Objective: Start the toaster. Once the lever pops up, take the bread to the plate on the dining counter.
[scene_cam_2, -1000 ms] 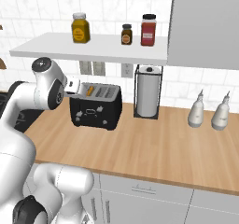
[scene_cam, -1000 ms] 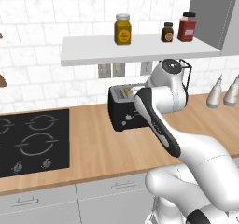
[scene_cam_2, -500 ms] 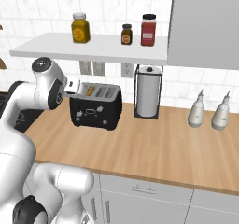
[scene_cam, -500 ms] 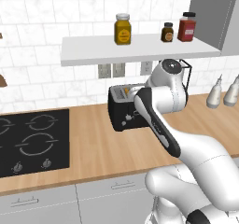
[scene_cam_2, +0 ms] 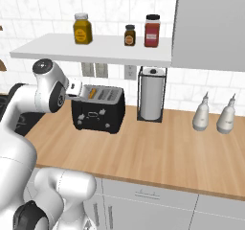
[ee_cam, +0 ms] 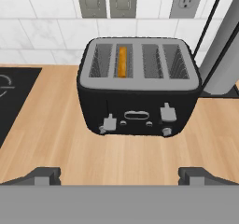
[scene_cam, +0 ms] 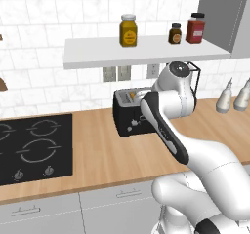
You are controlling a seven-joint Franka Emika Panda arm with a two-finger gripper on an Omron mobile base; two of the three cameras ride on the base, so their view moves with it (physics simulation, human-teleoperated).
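The toaster [ee_cam: 139, 85] is seen square-on at the far side of the counter [ee_cam: 116, 155], long axis left-right, with the bread [ee_cam: 122, 62] sunk in a left slot. The gripper [ee_cam: 119, 175] is held near-side, fingers spread wide and empty; the left lever [ee_cam: 108, 123] lies ahead, slightly left of centre, lower than the right one.

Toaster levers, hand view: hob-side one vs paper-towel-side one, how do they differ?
The hob-side lever sits lower on the toaster front; the towel-side lever sits higher. Slots above the hob-side lever hold the bread; those above the towel-side lever look empty. Both are small grey tabs.
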